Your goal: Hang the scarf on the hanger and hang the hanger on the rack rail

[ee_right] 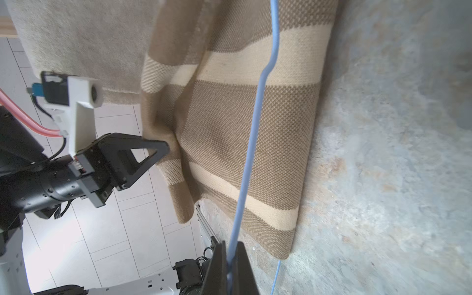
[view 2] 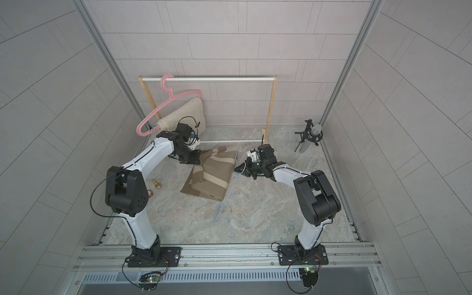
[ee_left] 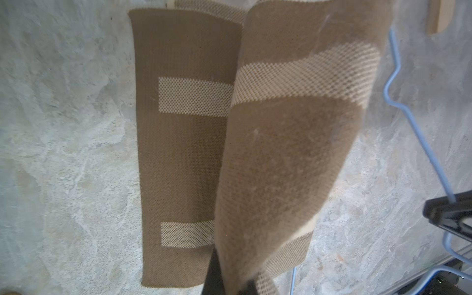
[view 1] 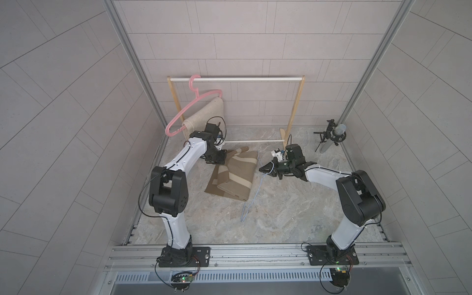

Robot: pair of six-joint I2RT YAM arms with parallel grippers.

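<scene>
Nearest me, my right gripper (ee_right: pixel 229 258) is clamped on the thin blue hanger (ee_right: pixel 252 143), which could twist or slip in that pinch. The scarf (view 1: pixel 237 176) lies folded mid-table (view 1: pixel 281 217), just beside the hanger. My closed left gripper (ee_right: pixel 163 150) pinches its far-left edge and holds it up, and that small bite might pull free on a lift.

The scarf (view 1: pixel 233 176) is tan-brown with broad cream stripes. In the left wrist view its knit reads as a fine dotted mesh, and the cream bands are speckled with brown. The wire hanger (ee_right: pixel 251 143) is pale blue. The rack (view 1: pixel 235 79) has white rails and light wooden uprights; the plastic hanger (view 1: pixel 190 83) on it is pink, its cloth (view 1: pixel 207 112) plain oatmeal. The tabletop (view 1: pixel 281 217) is grey, veined like marble, with faint rusty patches.
</scene>
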